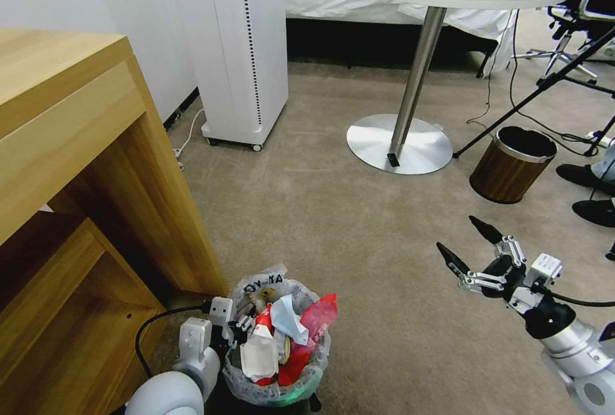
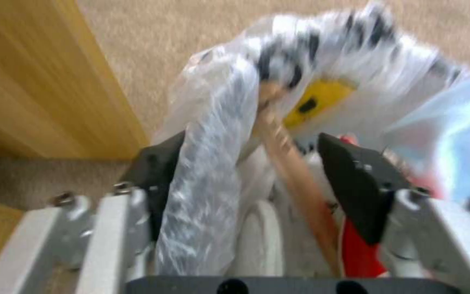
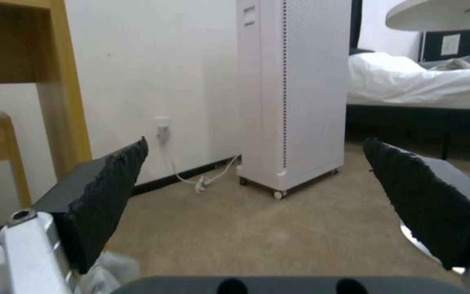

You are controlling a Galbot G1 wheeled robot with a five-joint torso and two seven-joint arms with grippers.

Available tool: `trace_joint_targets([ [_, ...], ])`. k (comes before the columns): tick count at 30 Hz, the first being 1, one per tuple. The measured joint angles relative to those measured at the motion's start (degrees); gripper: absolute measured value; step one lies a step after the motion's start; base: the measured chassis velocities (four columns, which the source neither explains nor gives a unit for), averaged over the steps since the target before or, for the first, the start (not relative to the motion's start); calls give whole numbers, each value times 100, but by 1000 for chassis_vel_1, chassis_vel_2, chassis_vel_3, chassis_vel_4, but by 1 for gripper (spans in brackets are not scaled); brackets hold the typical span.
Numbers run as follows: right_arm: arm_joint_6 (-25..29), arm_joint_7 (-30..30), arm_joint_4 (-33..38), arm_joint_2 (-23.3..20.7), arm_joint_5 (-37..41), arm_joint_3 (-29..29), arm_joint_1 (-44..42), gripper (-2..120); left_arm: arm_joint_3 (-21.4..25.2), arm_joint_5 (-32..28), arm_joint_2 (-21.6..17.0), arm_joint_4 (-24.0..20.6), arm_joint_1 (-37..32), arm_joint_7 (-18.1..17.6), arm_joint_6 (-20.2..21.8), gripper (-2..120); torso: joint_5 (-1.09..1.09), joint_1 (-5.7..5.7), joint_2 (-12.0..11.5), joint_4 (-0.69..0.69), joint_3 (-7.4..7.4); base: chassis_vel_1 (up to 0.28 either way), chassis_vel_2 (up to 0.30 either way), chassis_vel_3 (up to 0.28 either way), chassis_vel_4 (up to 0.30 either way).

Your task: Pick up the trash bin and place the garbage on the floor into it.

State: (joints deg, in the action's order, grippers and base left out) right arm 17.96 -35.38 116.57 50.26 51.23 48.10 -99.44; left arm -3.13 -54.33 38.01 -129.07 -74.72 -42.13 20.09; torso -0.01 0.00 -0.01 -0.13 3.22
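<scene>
The trash bin (image 1: 277,285), lined with a crinkly white bag, sits low at the left beside my base, right by the wooden desk. It is stuffed with garbage (image 1: 282,338): white slippers, red packets, a blue-white wrapper. My left gripper (image 1: 240,324) is opening at its rim. In the left wrist view the fingers (image 2: 360,183) straddle the bag-covered rim (image 2: 213,171), one outside and one inside beside a wooden stick (image 2: 295,171). My right gripper (image 1: 459,235) hangs open and empty over bare floor (image 1: 359,229) at the right, and its pads (image 3: 110,192) stand wide apart.
A wooden desk (image 1: 77,146) flanks the left. A white wheeled unit (image 1: 243,50) stands by the wall. The round table's metal base (image 1: 398,143), a brown wood-grain bin (image 1: 512,165), tripod legs, cables and a person's shoes (image 1: 586,178) crowd the far right.
</scene>
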Motion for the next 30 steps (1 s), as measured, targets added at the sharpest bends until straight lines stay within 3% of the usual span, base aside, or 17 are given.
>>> trace_joint_targets([
  [9, 76, -83, -127, 64, -80, -236, 25, 100, 94, -83, -113, 115, 61, -42, -98, 98, 0, 0, 0, 1, 0, 0, 0, 0, 0],
  [18, 171, -156, -293, 115, -110, -331, 8, 100, 157, -274, -178, 109, 234, -77, -163, 100, 0, 0, 0, 0, 0, 0, 0, 0, 0],
  [30, 245, -69, -315, 128, 12, -113, 22, 100, 760, -441, -697, -13, 175, -127, -310, 100, 0, 0, 0, -1, -1, 0, 0, 0, 0],
])
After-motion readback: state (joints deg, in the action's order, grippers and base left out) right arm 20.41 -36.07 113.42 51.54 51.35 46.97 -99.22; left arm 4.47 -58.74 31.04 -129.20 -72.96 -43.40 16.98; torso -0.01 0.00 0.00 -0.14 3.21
